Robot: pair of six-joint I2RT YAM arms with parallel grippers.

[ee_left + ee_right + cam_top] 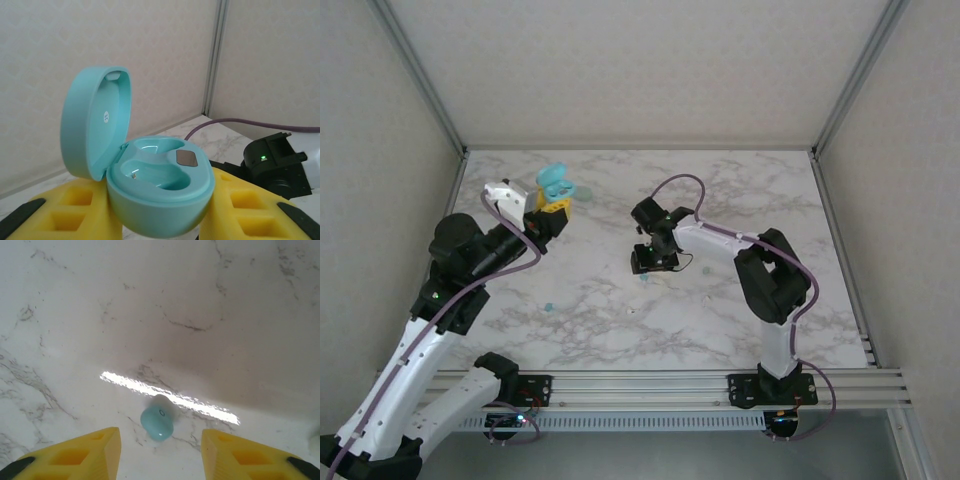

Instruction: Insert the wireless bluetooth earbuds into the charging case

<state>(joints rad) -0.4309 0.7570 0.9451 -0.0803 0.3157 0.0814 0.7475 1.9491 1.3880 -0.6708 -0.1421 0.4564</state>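
White marble tabletop [740, 200] with grey veins, boxed in by pale patterned walls. From above, the left gripper [552, 207] grips a rounded mint-green plastic charging case [555, 184] with its lid open. To the right of the case, the right gripper [655, 262] hangs low over the marble, and a tiny mint-green plastic earbud [643, 279] sits just beside it. A second mint-green bud [549, 306] lies below the case, toward the arm bases.

Left wrist view: yellow foam fingers [75, 210] are clamped on both sides of the case. Its lid [95, 130] stands upright, and both wells are empty apart from a small grey patch [186, 158].

Right wrist view: the earbud rests on the marble just ahead of the gap between two yellow fingertips [90, 455]. The fingertips are spread apart and touch nothing.
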